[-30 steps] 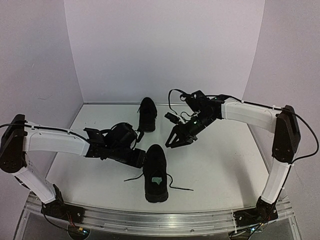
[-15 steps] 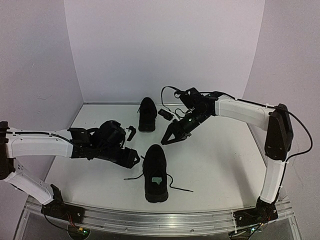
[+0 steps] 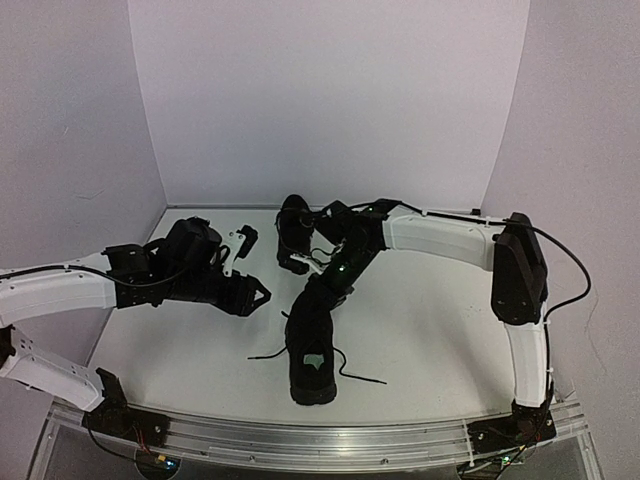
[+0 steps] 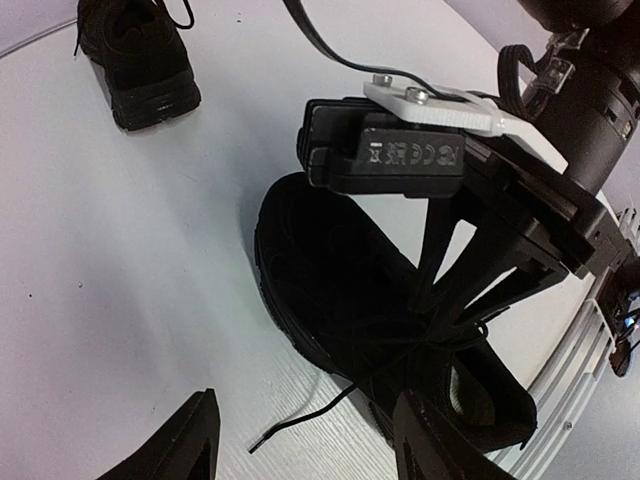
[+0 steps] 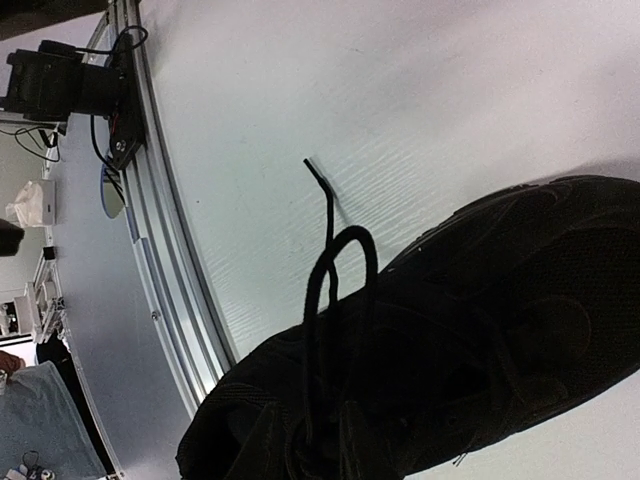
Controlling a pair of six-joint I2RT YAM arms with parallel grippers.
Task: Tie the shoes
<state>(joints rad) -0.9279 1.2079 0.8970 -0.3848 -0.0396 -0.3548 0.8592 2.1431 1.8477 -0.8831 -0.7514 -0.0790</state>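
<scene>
The near shoe (image 3: 312, 345) lies beneath the right gripper (image 4: 438, 325) — left gripper (image 3: 258, 296) nearby.

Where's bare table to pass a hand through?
Bare table right of the near shoe, out to the right edge; also the near-left corner, left of that shoe. Crowded: the middle, with the left gripper, the right gripper over the near shoe, and the far shoe behind.

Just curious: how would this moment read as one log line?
left gripper open, empty, beside near shoe | right gripper at its laces, grip unclear | far shoe at back
</scene>
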